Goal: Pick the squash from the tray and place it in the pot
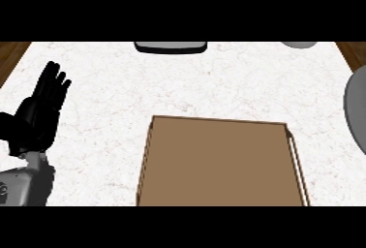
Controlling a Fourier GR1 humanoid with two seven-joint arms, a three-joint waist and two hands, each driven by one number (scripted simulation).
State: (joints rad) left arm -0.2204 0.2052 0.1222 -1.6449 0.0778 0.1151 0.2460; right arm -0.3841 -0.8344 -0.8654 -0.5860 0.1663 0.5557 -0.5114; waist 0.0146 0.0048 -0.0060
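A brown tray (221,164) lies on the white marbled counter, low in the middle of the head view, and nothing shows on its floor. No squash is in sight. A grey curved shape (355,109) cut off by the right edge may be the pot, but I cannot tell. My left hand (39,114) rests at the left edge, fingers straight and pointing up, well clear of the tray. My right hand does not show.
A dark-rimmed grey object (172,46) sits at the counter's far edge, middle. A small grey rounded thing (300,44) sits at the far right. Wooden floor shows past the counter's far corners.
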